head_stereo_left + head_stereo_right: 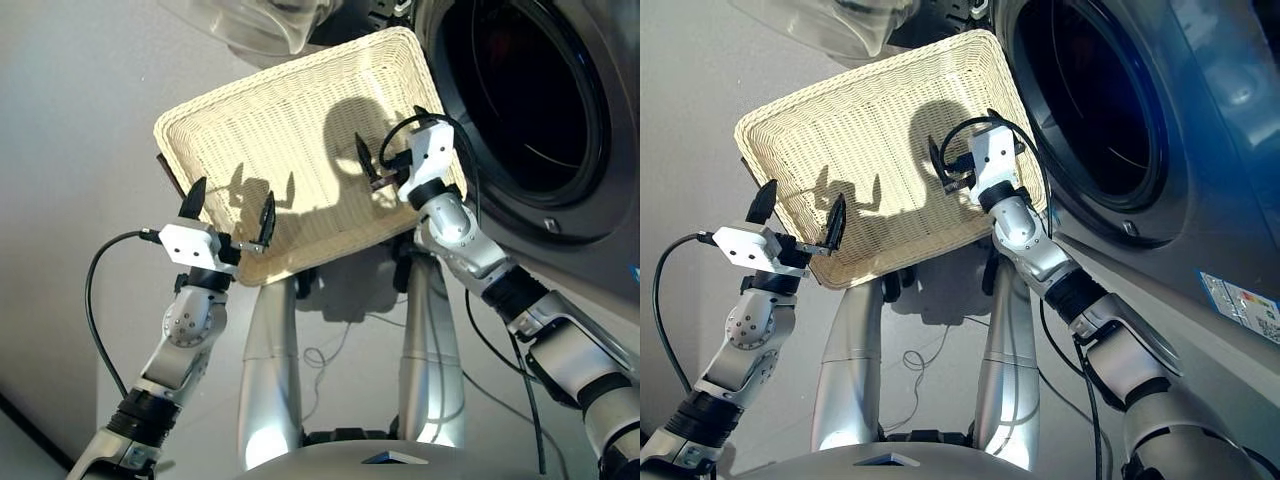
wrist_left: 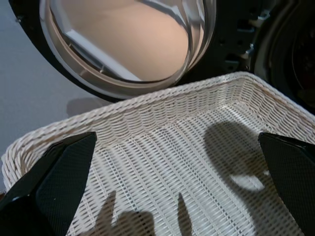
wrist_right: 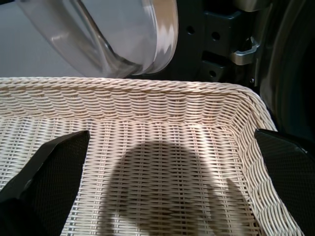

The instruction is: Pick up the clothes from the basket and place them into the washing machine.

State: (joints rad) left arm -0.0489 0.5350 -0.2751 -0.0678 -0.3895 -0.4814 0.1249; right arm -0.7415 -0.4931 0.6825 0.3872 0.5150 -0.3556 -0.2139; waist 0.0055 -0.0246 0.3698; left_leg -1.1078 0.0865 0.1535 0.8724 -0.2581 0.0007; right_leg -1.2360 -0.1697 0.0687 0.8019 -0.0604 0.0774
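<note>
The cream wicker basket (image 1: pixel 300 110) lies with nothing in it, only shadows on its weave. No clothes show in any view. My left gripper (image 1: pixel 230 207) hovers open over the basket's near left corner, with nothing between its fingers. My right gripper (image 1: pixel 390 135) is open and holds nothing, above the basket's right side beside the washing machine (image 1: pixel 590 200). The machine's round porthole (image 1: pixel 530 90) is open and dark inside. Both wrist views look across the bare basket floor (image 2: pixel 197 162) (image 3: pixel 162 123) between wide-spread fingers.
The glass-bowl door (image 1: pixel 250 25) stands swung open beyond the basket's far edge, and the left wrist view shows it too (image 2: pixel 128 44). The door hinge (image 3: pixel 243 51) sits just past the basket's far right corner. A black cable (image 1: pixel 95 290) loops off my left wrist.
</note>
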